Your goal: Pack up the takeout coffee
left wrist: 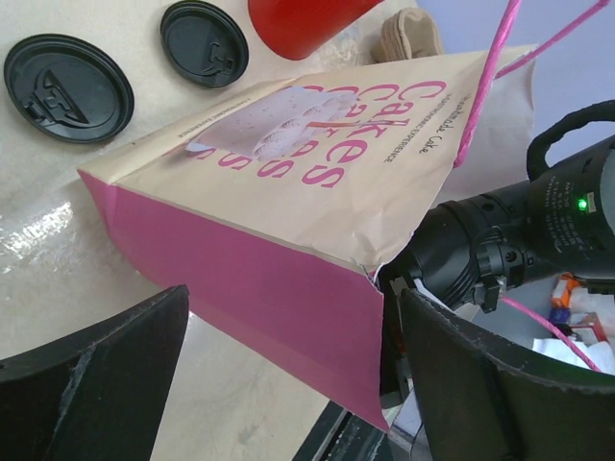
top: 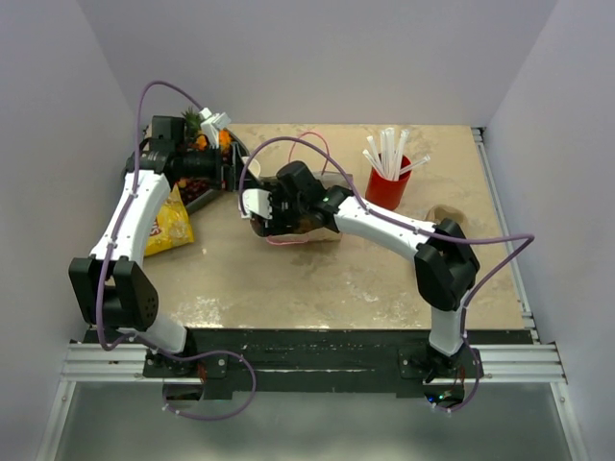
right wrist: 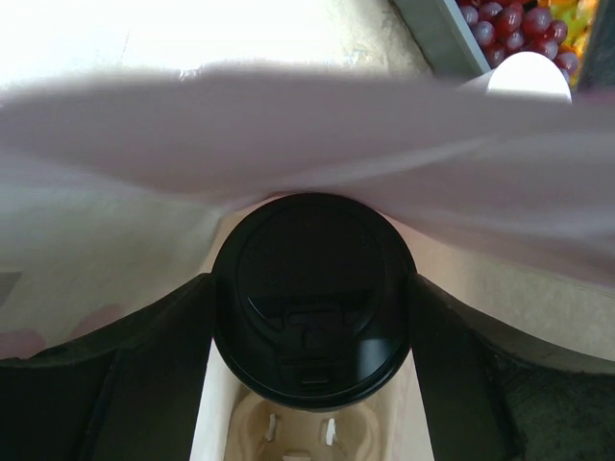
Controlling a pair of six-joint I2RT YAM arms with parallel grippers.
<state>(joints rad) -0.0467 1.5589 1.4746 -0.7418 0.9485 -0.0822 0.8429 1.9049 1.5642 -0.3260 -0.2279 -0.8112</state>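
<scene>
The takeout coffee shows in the right wrist view as a round black lid [right wrist: 312, 293]; the white cup under it is hidden. My right gripper [right wrist: 310, 288] is shut on it, holding it inside a tan and pink paper bag [top: 300, 233] over a pulp cup carrier [right wrist: 307, 437]. In the top view the right gripper [top: 261, 206] is at the bag's left end. My left gripper [left wrist: 293, 298] is open, its fingers either side of the bag's [left wrist: 288, 192] near pink corner without touching it. In the top view it [top: 233, 171] sits just left of the bag.
Two spare black lids [left wrist: 67, 88] [left wrist: 204, 43] lie on the table beyond the bag. A red cup of white straws [top: 387, 184] stands to the bag's right. A fruit tray [top: 197, 189] and a yellow snack bag [top: 171, 228] are at the left.
</scene>
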